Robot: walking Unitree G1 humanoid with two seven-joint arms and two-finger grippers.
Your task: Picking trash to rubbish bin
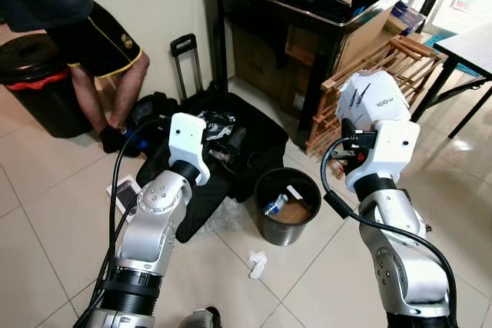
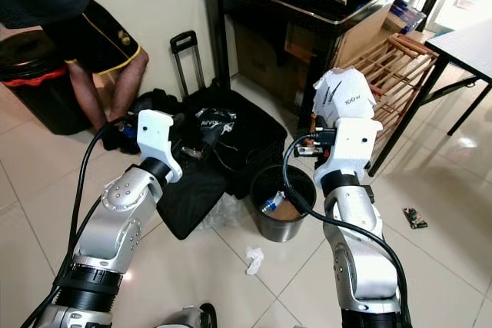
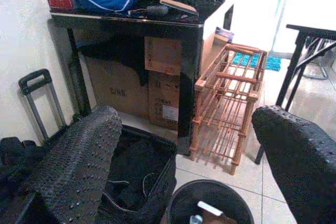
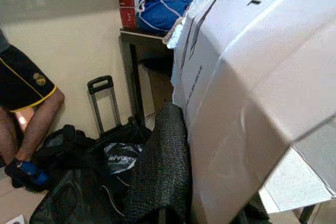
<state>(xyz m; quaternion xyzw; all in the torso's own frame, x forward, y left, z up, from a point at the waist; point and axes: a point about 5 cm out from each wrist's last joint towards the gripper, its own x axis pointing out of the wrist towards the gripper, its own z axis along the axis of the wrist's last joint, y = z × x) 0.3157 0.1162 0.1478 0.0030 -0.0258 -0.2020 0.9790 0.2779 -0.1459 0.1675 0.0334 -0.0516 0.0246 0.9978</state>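
The white carton is clamped in the right end effector, raised just beyond the small black rubbish bin on the floor, so the carry looks nearly done and release over the bin comes next, while the left end effector hangs apart.

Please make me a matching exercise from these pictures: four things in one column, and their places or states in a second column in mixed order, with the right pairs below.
Things:
1. white carton
2. crumpled tissue
3. rubbish bin
4. left gripper

Places or states:
a. lying on the floor tiles before the bin
b. open, holding nothing
c. held by the right gripper
d. standing beside the black suitcase, already with some trash inside

Pairs: 1-c, 2-a, 3-d, 4-b
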